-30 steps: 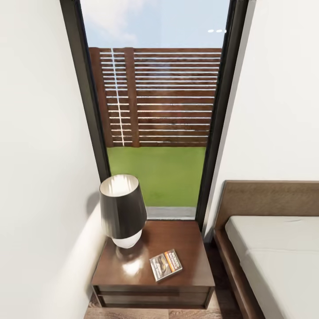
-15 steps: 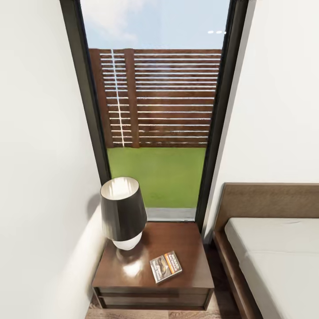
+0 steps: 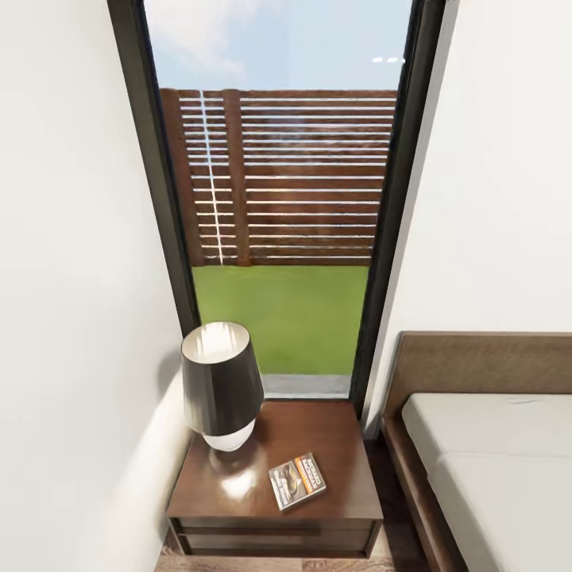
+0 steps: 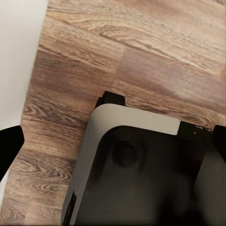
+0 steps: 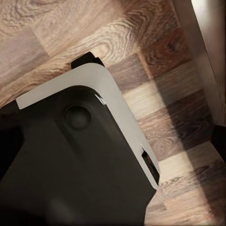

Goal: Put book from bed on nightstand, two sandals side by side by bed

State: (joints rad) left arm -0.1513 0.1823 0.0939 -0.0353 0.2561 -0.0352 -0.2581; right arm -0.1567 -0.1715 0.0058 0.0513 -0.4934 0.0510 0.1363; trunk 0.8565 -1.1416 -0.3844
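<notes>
On the nightstand (image 3: 318, 445) lies the book (image 3: 297, 480); either tool's state is impossible to tell.

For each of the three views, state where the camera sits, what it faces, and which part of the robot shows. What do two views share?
Head: high up, facing the nightstand, book, lamp, window and bed; no robot parts.
Left wrist: on the left arm, facing down at the floor and robot base.
Right wrist: likewise, floor and base.
Both wrist views share floor and base.
</notes>
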